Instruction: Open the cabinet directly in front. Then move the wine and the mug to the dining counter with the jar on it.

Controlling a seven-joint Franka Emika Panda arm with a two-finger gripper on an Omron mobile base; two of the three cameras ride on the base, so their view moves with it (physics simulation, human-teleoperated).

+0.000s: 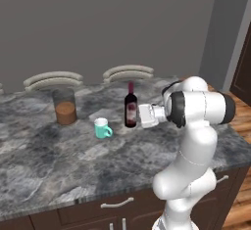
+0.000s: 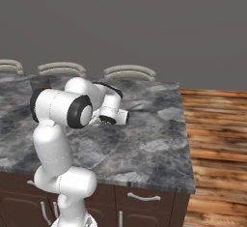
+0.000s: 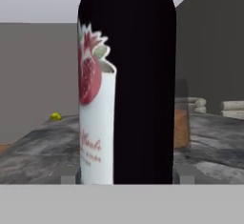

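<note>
2 fingertips [image 3: 185, 174] flank the wine [image 3: 126, 82], seemingly gripped, in hand view; left base view adds mug [image 1: 102, 127].

From my seat, the arm [image 1: 196, 146] rises off the base, bends at a high elbow and reaches forward and left with the wrist level. The gripper [image 1: 139, 115] points sideways, and its finger tips [image 3: 69, 175] stand apart, one on either side of the wine [image 3: 126, 82], which is upright between them, right at the pads.
</note>
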